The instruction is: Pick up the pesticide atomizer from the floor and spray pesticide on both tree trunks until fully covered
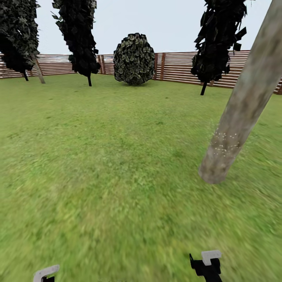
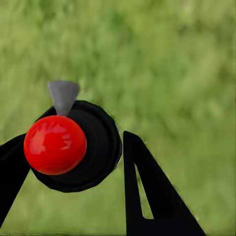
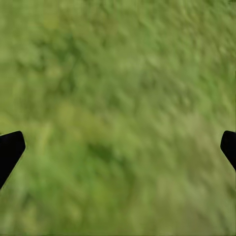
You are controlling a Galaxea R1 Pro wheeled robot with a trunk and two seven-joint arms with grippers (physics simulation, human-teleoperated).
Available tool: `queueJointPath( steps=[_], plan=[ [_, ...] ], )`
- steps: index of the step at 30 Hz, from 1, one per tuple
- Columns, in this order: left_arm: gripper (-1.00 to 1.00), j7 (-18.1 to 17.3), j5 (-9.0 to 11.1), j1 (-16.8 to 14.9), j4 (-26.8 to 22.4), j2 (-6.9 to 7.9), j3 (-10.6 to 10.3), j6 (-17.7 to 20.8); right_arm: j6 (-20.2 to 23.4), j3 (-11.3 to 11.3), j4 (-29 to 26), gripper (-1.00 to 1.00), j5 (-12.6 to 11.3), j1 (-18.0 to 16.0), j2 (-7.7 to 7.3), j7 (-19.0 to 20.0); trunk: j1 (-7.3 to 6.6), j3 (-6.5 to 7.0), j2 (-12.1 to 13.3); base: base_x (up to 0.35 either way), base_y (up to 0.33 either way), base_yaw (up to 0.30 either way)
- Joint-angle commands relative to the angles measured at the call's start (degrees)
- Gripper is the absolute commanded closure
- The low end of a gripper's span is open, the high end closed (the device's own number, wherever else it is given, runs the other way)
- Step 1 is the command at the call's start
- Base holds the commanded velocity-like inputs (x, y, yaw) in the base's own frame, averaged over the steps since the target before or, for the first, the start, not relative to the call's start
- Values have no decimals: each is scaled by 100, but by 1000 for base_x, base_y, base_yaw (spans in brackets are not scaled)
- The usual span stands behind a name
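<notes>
Bright, shadowless; grass (image 1: pixel 117 176) blurred

A thick tree trunk (image 1: pixel 243 105) is leaning across the picture's right side; open grass (image 1: pixel 102 156) is lying everywhere left of it.

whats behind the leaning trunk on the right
Behind the tree trunk lie lawn and the slatted fence. The trunk covers part of that fence stretch.

A tree trunk (image 1: pixel 241 105) leans up from the lawn (image 1: pixel 105 156) at the right. Behind, along the fence (image 1: pixel 176 66), stand a round bush (image 1: pixel 134 58) at centre, conifers (image 1: pixel 78 35) to its left and another conifer (image 1: pixel 217 39) to its right.
</notes>
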Motion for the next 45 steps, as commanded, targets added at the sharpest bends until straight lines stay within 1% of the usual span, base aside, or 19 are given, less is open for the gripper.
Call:
queueJointPath(
  steps=[1,45],
  plan=[
    [100,24,-60,-6,10,-1,24,-23,-10,51,-3,-100,-32,0,-3,-29,-1,-4,-2,0,0,282],
    [100,17,-68,-6,36,-18,18,-23,-7,51,-3,-100,-32,0,-3,-29,-1,-72,-2,0,0,282]
  ],
)
